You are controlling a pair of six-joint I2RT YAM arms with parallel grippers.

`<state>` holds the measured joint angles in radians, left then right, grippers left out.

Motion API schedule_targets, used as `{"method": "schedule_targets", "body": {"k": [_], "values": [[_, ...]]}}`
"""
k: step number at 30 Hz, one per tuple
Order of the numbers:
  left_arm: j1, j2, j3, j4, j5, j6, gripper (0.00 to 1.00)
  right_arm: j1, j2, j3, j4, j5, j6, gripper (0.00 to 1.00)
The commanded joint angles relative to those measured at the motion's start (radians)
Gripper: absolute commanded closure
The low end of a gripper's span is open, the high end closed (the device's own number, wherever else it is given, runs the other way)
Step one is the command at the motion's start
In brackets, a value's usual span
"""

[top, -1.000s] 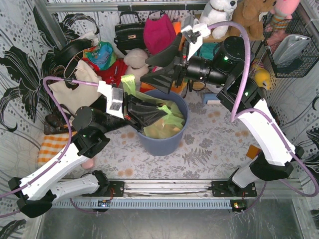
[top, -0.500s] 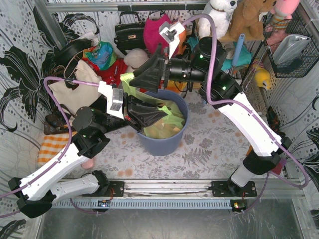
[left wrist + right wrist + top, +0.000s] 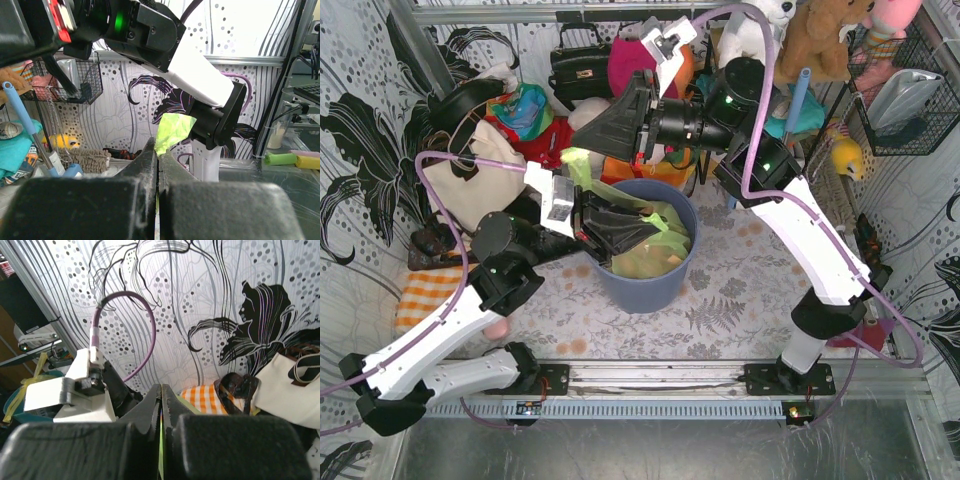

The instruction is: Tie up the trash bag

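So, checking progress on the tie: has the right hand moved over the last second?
Yes: the right hand has swung left, nearer the black handbag, shutting.

Robot lab booth: aluminium frame (image 3: 570, 12), flower-print wall panels (image 3: 360, 120), plush toys (image 3: 825, 35), handbags (image 3: 578, 65)

Black-flowered white walls (image 3: 360, 150) enclose a leaf-patterned table (image 3: 740, 300).

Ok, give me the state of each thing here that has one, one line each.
trash bag: in the bin, mouth open, not yet tied.
left gripper: shut on a flap of the trash bag.
right gripper: shut, empty.
bin: upright, with the bag inside it.
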<state>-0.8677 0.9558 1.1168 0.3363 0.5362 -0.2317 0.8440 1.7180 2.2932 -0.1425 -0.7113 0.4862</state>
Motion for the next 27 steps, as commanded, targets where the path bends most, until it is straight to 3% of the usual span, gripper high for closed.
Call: {"method": "schedule_targets", "body": {"k": [1,9,13,15,20,27], "values": [[0.004,0.006,0.031,0.024,-0.001,0.006,1.00,0.005,0.036,0.093,0.014,-0.009,0.014,1.00],[0.004,0.059,0.127,-0.003,0.007,0.048,1.00,0.006,0.073,0.194,-0.100,0.080,-0.020,0.99],[0.004,0.056,0.110,0.003,0.009,0.046,1.00,0.006,-0.003,0.076,-0.141,0.167,-0.022,0.70],[0.004,0.050,0.093,0.018,0.005,0.038,1.00,0.006,-0.039,0.020,-0.143,0.173,-0.009,0.61],[0.004,0.038,0.068,0.022,0.009,0.027,1.00,0.006,-0.046,-0.020,-0.121,0.121,0.043,0.53],[0.004,0.007,0.021,0.037,-0.010,0.013,1.00,0.006,-0.078,-0.059,-0.045,0.072,0.111,0.52]]}}
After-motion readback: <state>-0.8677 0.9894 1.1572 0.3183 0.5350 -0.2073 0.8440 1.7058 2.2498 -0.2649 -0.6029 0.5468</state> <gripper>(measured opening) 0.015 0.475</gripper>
